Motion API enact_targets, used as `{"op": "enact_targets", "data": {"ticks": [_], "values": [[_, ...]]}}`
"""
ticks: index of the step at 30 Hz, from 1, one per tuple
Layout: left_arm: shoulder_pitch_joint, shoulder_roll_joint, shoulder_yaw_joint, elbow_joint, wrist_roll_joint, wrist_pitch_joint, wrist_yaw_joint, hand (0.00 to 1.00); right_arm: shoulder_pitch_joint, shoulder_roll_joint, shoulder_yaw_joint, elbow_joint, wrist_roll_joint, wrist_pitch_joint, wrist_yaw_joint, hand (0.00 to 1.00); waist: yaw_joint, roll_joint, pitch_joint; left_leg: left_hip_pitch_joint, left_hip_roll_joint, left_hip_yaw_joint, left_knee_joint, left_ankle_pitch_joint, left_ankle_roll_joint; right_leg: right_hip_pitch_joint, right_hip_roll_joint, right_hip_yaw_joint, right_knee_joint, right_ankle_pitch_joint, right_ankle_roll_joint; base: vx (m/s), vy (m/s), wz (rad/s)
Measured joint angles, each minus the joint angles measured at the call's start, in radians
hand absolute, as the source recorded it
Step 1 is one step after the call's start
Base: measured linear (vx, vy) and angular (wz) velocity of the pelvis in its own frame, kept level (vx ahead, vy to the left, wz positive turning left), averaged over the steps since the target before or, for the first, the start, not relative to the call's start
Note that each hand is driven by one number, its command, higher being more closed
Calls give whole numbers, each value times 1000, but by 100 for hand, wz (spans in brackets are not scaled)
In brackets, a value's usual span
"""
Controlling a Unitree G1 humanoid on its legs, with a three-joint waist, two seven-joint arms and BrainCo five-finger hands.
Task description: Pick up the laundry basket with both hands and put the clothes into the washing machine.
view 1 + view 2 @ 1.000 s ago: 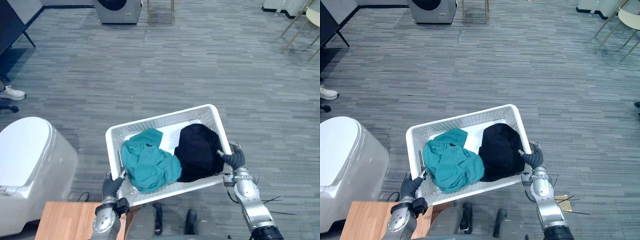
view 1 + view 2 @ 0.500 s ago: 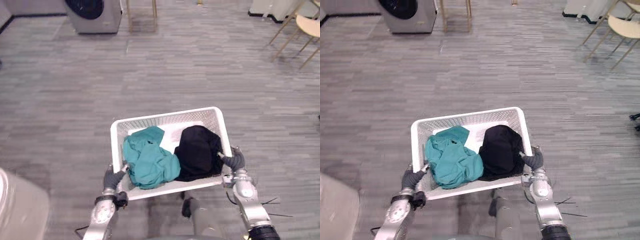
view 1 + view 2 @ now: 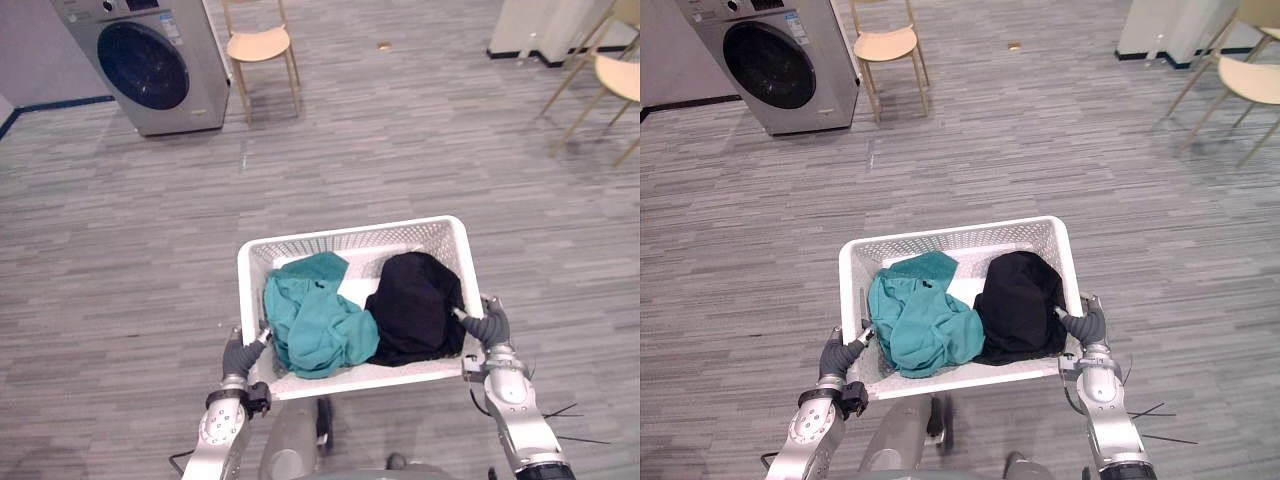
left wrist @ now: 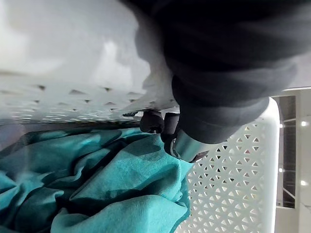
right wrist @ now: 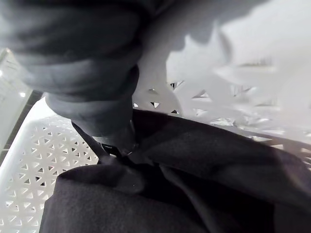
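A white perforated laundry basket is held off the grey floor in front of me. Inside lie a teal garment on the left and a black garment on the right. My left hand is shut on the basket's left near rim, and my right hand on its right rim. The left wrist view has a finger hooked inside the basket wall above the teal garment. The right wrist view has my right hand over the black garment. The washing machine stands far off at the upper left, its round door shut.
A wooden chair stands just right of the washing machine. More chairs and a white cabinet are at the far right. Open grey plank floor lies between the basket and the machine.
The camera has turned: the washing machine and chair now show more fully at the upper left, and the white appliance and wooden table at lower left have left the picture. Both hands still hold the basket.
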Motion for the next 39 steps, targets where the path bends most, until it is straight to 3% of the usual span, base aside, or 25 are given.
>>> {"op": "enact_targets", "data": {"ticks": [1,2,3,6,8,12,14,15,17,19,20,21,22,23,24,25,27,29,32,33,34,35,37,38,39], "values": [[-1,3,0,-4,0,2,0,100,-4,5,1,12,0,0,-4,100,5,-9,-6,8,-20,11,4,34,44,14,-15,7,-4,-3,8,687,269,-11],[0,4,1,-18,0,9,1,100,-22,6,1,39,0,0,-8,100,-1,-40,-14,-7,-56,24,65,-2,177,33,-56,10,-2,10,28,717,292,7],[-2,1,-1,-22,1,12,1,100,-32,2,0,50,1,0,-8,100,-1,-46,-14,-18,-63,34,114,-40,200,28,-79,18,31,14,36,711,304,3],[17,4,-2,-25,1,16,1,100,-64,5,0,73,-4,-1,1,100,21,-60,-9,83,-88,83,143,-184,219,-184,-164,89,597,26,81,649,322,-37],[28,32,-5,-24,18,27,1,100,-62,41,1,134,-13,-1,4,100,-10,-82,-2,283,-152,83,54,-233,221,-314,-240,72,1038,29,40,618,277,7],[20,77,-5,-29,39,26,0,100,-56,59,9,139,-10,-26,5,100,-41,-76,-12,496,-160,64,-135,-238,217,-525,-201,-72,971,-33,-2,504,155,4],[11,84,-9,-28,57,29,-1,100,-56,60,6,139,-8,-27,5,100,-71,-76,-12,557,-159,35,-185,-248,199,-609,-125,-89,675,-11,-7,497,49,33],[10,84,-14,-27,80,31,-1,100,-50,57,4,139,-7,-27,5,100,-88,-82,-12,607,-169,9,-204,-261,175,-615,-76,-66,365,101,3,523,14,41],[10,84,-23,-27,104,32,-1,100,-44,52,1,139,-2,-27,4,100,-113,-105,-11,687,-203,-44,-235,-287,136,-635,-61,-25,143,213,7,773,-38,66],[16,87,-34,-28,120,32,-1,100,-24,50,-2,139,-2,-27,4,100,-131,-116,-19,757,-215,-91,-232,-327,103,-646,-60,-34,138,241,-54,675,-87,78],[21,78,-39,-21,123,32,-1,100,-10,46,-3,138,-2,-27,4,100,-139,-100,-33,779,-203,-120,-208,-356,96,-650,-47,-14,172,349,-134,777,-148,49],[28,58,-42,-8,135,33,-1,100,6,36,-5,139,-3,-23,6,100,-126,-49,-63,759,-160,-145,-111,-364,91,-674,-24,-30,269,404,-137,621,-121,29],[27,50,-42,-1,138,33,-1,100,6,32,-6,138,-3,-22,7,100,-119,-20,-68,728,-135,-149,-36,-364,89,-674,-16,-43,301,364,-133,759,-148,14],[24,41,-42,4,146,33,-1,100,6,24,-7,132,-4,-22,8,100,-122,21,-68,635,-97,-145,194,-322,20,-648,8,-67,334,301,-141,583,-123,12],[25,36,-42,5,149,33,-1,100,6,19,-4,129,-4,-21,9,100,-118,34,-67,582,-76,-135,321,-257,-54,-625,28,-66,338,277,-138,1007,-189,-8],[31,33,-41,5,156,33,-1,100,6,14,1,118,-3,-14,9,100,-77,46,-62,454,10,-81,658,-124,-105,-521,72,-56,322,214,-141,841,-145,-19],[33,38,-40,4,156,30,-1,100,8,14,1,92,-3,-14,6,100,-71,40,-40,352,82,-25,871,-182,-8,-389,97,-56,280,152,-150,594,-69,-4],[40,43,-40,3,155,25,-1,100,10,13,0,49,-2,-15,2,100,-47,10,-30,221,99,21,868,-251,67,-248,89,-25,200,114,-134,602,5,-8],[32,40,-37,-5,155,10,-1,100,-16,9,-3,48,0,-23,-7,100,-22,-27,-21,34,28,18,451,-280,68,-112,27,-10,83,82,-82,563,131,-14],[33,39,-36,-5,155,10,-1,100,-19,9,-3,50,0,-23,-8,100,-20,-27,-21,21,12,2,317,-259,44,-89,14,-7,66,73,-67,600,228,-15],[35,36,-35,-11,156,11,-1,100,-20,7,-3,56,0,-23,-9,100,-15,-16,-24,18,3,-34,35,-162,1,-42,2,0,32,51,-27,638,270,-21],[33,38,-35,-15,156,12,-1,100,-21,15,-3,82,1,-23,-11,100,2,-14,-28,40,-8,-5,6,1,30,12,-15,22,10,30,6,808,334,-16],[14,30,-34,-30,157,31,1,100,-30,14,-7,109,2,-21,-19,100,-2,-59,-37,10,-67,19,104,-61,186,39,-79,24,12,35,30,799,325,13],[13,24,-38,-41,159,35,0,100,-32,7,-12,109,5,-21,-19,100,5,-60,-36,-4,-74,36,169,-119,219,36,-101,30,45,39,39,834,353,-3],[19,22,-40,-42,159,38,1,100,-39,11,-19,114,7,-21,-17,100,24,-61,-37,24,-83,55,214,-205,229,-26,-131,59,236,19,70,538,228,-20]]}}
